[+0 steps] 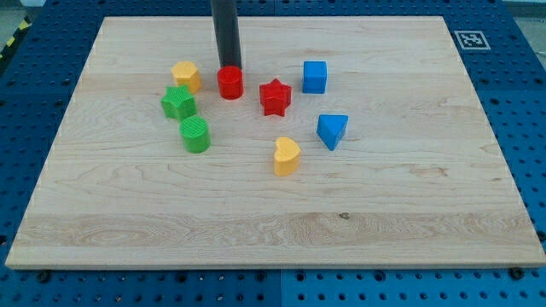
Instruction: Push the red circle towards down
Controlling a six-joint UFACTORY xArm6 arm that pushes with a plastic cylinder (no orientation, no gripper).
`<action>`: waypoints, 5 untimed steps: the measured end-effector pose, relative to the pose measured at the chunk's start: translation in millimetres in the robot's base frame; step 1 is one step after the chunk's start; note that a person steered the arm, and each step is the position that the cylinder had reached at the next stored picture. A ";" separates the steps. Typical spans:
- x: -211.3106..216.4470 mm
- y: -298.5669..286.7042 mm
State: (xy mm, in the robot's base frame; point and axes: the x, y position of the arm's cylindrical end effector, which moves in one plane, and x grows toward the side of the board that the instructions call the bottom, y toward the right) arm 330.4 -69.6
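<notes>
My tip [229,66] touches the red circle [230,83] from the view's top, holding nothing; a red star [275,96] sits nearby.

The surface [384,196] is pale wood, smooth and matt, its grain showing. The red circle [229,83] and green blocks [194,135] look like matt plastic, faintly ribbed, perhaps printed. The dark rod [226,32] has a dull sheen.

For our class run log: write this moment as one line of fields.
tip: touching red circle, on its top side | below circle: bare wooden board | nearest: yellow block left, red star right | push: starting
</notes>
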 end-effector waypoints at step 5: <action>53.9 66.8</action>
